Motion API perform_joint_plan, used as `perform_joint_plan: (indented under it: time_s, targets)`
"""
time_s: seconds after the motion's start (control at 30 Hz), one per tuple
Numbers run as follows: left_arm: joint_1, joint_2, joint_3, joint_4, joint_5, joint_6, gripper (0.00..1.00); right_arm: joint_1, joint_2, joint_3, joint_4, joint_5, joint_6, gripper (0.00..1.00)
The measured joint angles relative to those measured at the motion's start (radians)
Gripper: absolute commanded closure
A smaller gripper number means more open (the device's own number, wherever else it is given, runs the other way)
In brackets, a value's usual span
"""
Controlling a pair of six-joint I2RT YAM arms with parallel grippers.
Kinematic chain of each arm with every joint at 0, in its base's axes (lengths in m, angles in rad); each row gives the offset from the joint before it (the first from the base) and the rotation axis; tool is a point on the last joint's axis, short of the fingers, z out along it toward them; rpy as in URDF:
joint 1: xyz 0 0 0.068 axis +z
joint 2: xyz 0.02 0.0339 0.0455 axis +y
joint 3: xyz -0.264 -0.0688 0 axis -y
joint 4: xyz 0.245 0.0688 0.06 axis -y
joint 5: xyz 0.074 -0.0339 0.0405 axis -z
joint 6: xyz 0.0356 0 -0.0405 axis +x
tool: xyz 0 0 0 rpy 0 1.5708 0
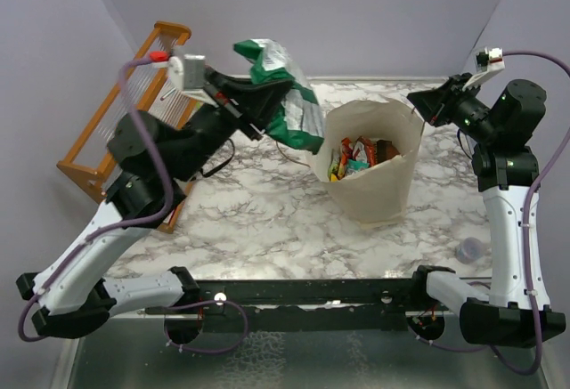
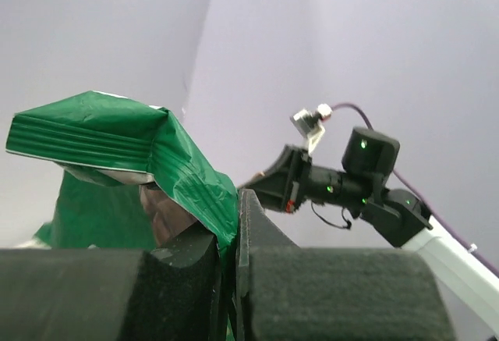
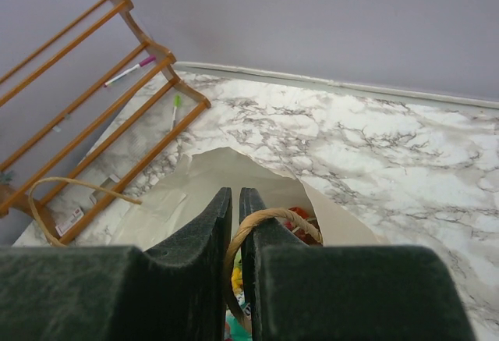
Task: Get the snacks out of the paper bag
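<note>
My left gripper (image 1: 265, 109) is shut on a corner of the green snack bag (image 1: 289, 95) and holds it in the air, left of the paper bag (image 1: 374, 189). In the left wrist view the green bag (image 2: 117, 138) is pinched between the left gripper (image 2: 236, 228) jaws. The paper bag stands open with several colourful snacks (image 1: 356, 153) inside. My right gripper (image 1: 420, 101) is at the bag's right rim. In the right wrist view the right gripper (image 3: 236, 200) is shut on the bag's brown cord handle (image 3: 269, 216), above the bag's opening (image 3: 187, 193).
An orange wooden rack (image 1: 116, 113) stands at the left edge; it also shows in the right wrist view (image 3: 117, 99) with a pink marker (image 3: 129, 70) behind it. A small lilac cap (image 1: 469, 249) lies near the right arm. The bag's other handle (image 3: 70, 183) hangs loose.
</note>
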Motion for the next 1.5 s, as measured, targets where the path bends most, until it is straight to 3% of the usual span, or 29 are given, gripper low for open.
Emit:
perform_joint_plan:
  time_s: [0.2,0.4,0.6,0.9,1.23,1.37,1.5]
  targets:
    - [0.0,-0.146,-0.01,-0.064,-0.161,0.138,1.0,0.0,0.0,0.0,0.0,0.005,0.0,0.9]
    - [0.001,-0.213,-0.086,-0.212,-0.405,0.138,1.0,0.0,0.0,0.0,0.0,0.005,0.0,0.9]
    - [0.001,-0.217,-0.304,-0.406,-0.562,-0.002,1.0,0.0,0.0,0.0,0.0,0.005,0.0,0.9]
    - [0.0,-0.339,-0.682,-0.61,-0.653,-0.377,1.0,0.005,0.002,0.0,0.0,0.005,0.0,0.9]
    - [0.001,-0.425,-0.716,-0.795,-0.7,-0.571,1.0,0.012,0.003,0.0,0.0,0.005,0.0,0.9]
    - [0.001,-0.349,-0.724,-0.751,-0.714,-0.616,0.99,0.012,0.005,0.0,0.001,0.005,0.0,0.9]
    - [0.001,-0.177,-0.728,-0.634,-0.721,-0.69,0.99,0.013,0.005,0.0,0.0,0.005,-0.001,0.9]
